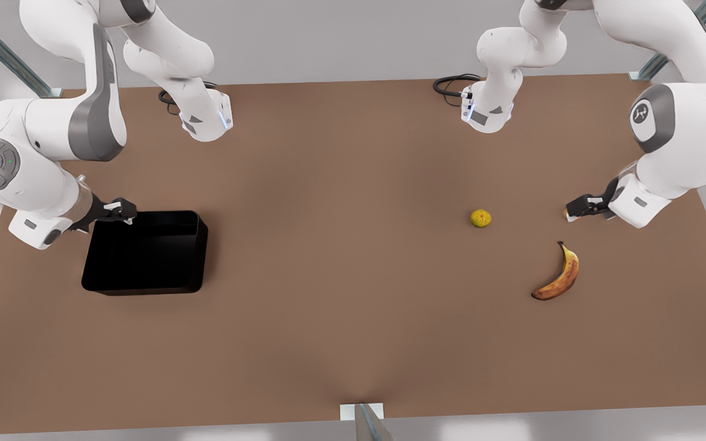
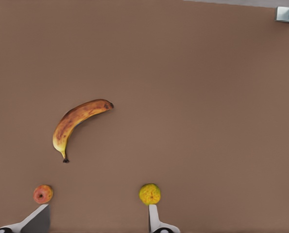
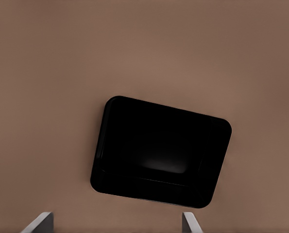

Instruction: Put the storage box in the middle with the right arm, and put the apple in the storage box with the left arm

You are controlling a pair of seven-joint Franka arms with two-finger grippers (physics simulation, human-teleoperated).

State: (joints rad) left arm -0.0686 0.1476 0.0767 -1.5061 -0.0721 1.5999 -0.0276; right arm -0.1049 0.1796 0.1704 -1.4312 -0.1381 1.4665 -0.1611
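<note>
Apple nearest; right claw (image 1: 121,210) spread at storage box (image 1: 144,251) rim

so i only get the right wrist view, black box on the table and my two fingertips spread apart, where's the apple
observer: the apple lies on the table at the front view's right, far from the storage box, just off the tip of the left gripper.
operator: is that gripper open
observer: yes, the left wrist view has its fingers wide apart, with nothing between them.
operator: and where's mine against the box
observer: in the front view the right gripper is at the box's far corner, on the front view's left.
</note>
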